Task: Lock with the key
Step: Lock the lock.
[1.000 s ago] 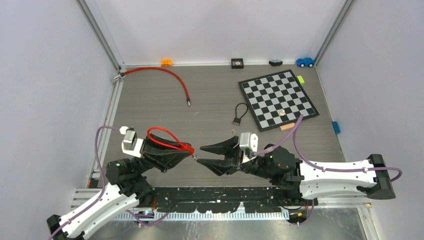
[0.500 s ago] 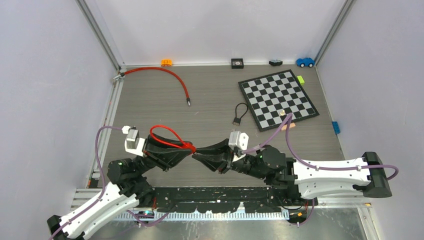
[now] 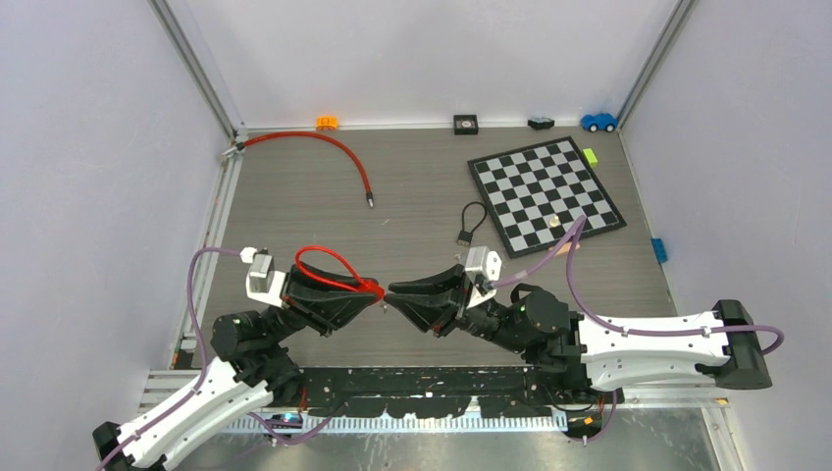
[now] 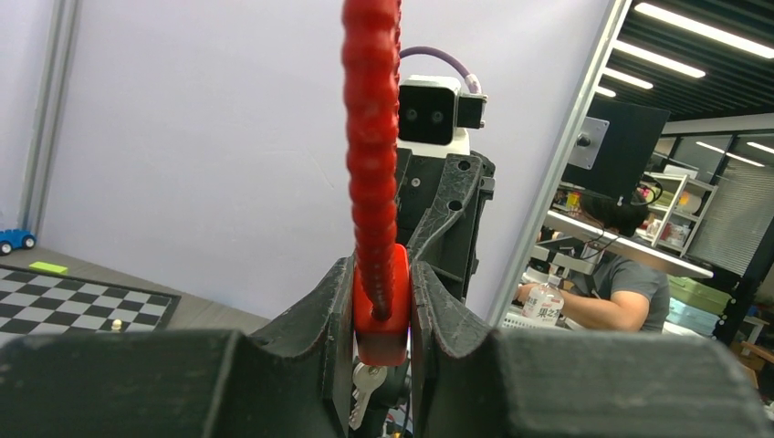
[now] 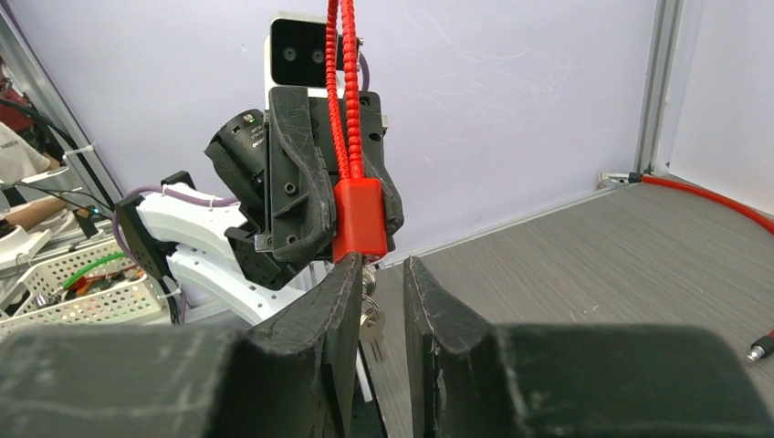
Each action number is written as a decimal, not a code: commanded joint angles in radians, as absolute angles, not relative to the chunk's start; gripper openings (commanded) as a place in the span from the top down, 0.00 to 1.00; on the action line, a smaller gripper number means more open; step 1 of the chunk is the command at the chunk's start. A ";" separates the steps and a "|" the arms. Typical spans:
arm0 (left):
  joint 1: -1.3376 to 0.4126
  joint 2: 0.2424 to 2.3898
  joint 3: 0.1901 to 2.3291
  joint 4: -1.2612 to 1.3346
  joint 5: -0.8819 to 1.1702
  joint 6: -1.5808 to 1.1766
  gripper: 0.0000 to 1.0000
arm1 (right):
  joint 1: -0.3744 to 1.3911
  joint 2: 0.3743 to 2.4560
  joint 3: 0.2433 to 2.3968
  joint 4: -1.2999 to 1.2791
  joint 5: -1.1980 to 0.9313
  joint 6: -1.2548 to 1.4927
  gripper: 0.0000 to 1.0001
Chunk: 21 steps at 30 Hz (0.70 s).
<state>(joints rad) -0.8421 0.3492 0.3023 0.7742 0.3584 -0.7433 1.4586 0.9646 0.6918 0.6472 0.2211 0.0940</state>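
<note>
Red cable lock, lock body (image 4: 381, 310) a small red block, upright, pinched betw. jaws of left gripper (image 4: 381, 267) & held off the table near its front-centre. Ribbed red cable (image 4: 371, 137) comes out the top of the block & loops back over that gripper. Silver key (image 4: 364, 391) hangs at the underside; can't tell if it's fully seated.

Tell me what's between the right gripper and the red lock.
The silver key, hanging under the red lock body clamped by the left gripper. The right wrist view shows it between the slightly open fingers of the right gripper.
</note>
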 commanded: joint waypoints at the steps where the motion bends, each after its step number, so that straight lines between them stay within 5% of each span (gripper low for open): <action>1: -0.839 0.339 0.305 0.833 0.357 -0.728 1.00 | 1.462 0.956 0.703 0.699 0.270 0.126 0.72; 21: -0.839 0.348 0.305 0.856 0.364 -0.732 1.00 | 1.462 1.016 0.753 0.619 0.234 0.166 0.73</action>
